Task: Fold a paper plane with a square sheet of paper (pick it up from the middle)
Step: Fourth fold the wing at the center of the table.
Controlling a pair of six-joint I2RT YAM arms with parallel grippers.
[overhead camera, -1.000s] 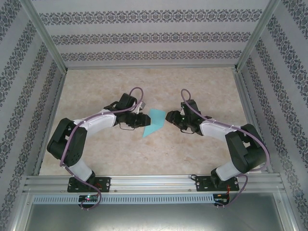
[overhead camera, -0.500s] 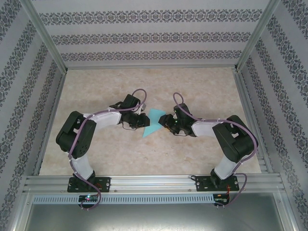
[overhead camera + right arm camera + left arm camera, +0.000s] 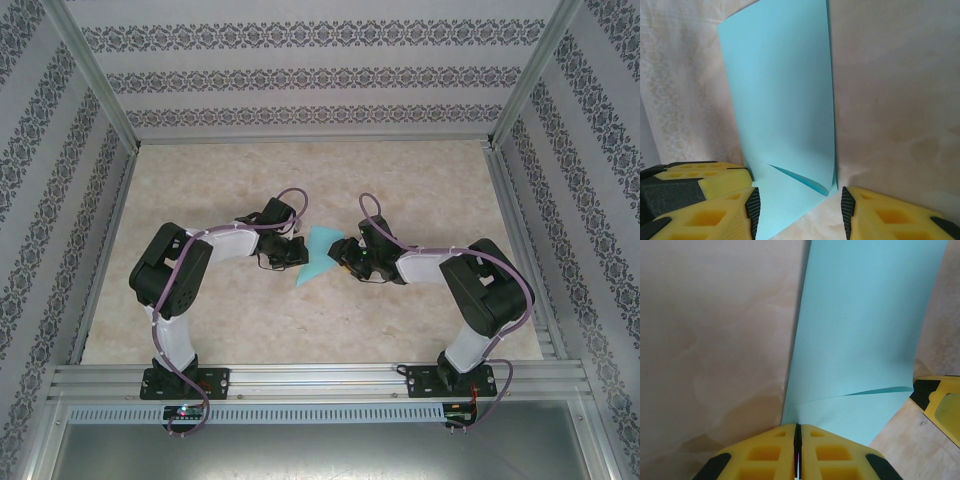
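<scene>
Marbled table [image 3: 420, 170] lying under both arms. Folded turquoise square sheet of paper [image 3: 320, 256] sitting between two grippers. Left gripper [image 3: 797, 432] clenching sheet's near corner, paper fanning out ahead of fingertips. Right gripper [image 3: 799, 206] standing released, fingers straddling opposite corner, folded flap lying just ahead of pads.
</scene>
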